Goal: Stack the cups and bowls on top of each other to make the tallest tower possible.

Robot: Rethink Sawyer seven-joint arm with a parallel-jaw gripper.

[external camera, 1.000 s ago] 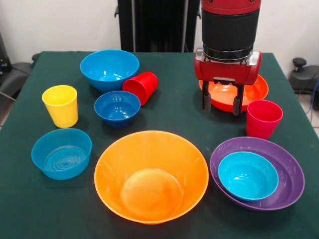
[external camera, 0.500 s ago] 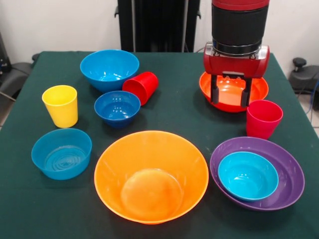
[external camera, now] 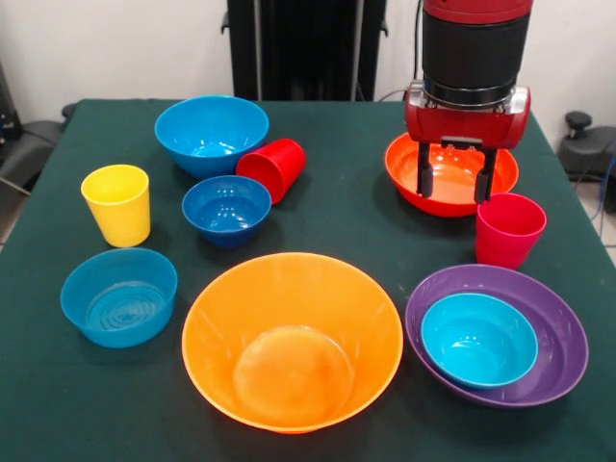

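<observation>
The end effector (external camera: 454,182) hangs over the red-orange bowl (external camera: 450,177), and its two black fingers (external camera: 424,171) stand apart with nothing between them, so it is open and holds nothing. The fingers point down into the red-orange bowl, which sits far back on the right of the green desk (external camera: 346,217). Take that red-orange bowl as the mark for all the rest. Just in front of it, a bit to the right, stands the pinkish-red cup (external camera: 508,229), upright and close to its rim. Further to the front sits the purple bowl (external camera: 558,351), wide and low, with a light blue bowl (external camera: 478,339) resting inside it. These two are the only things stacked so far. To the front and left of the red-orange bowl sits the huge orange bowl (external camera: 292,340), alone and empty. Well to the left lies the red cup (external camera: 272,168) on its side, between two blue bowls and touching or nearly touching both. The big blue bowl (external camera: 212,133) is behind the red cup and the small dark blue bowl (external camera: 227,209) is in front of it. Further left stands the yellow cup (external camera: 117,203), upright. Farthest to the front and left rests a blue bowl with straight sides (external camera: 119,295).
</observation>
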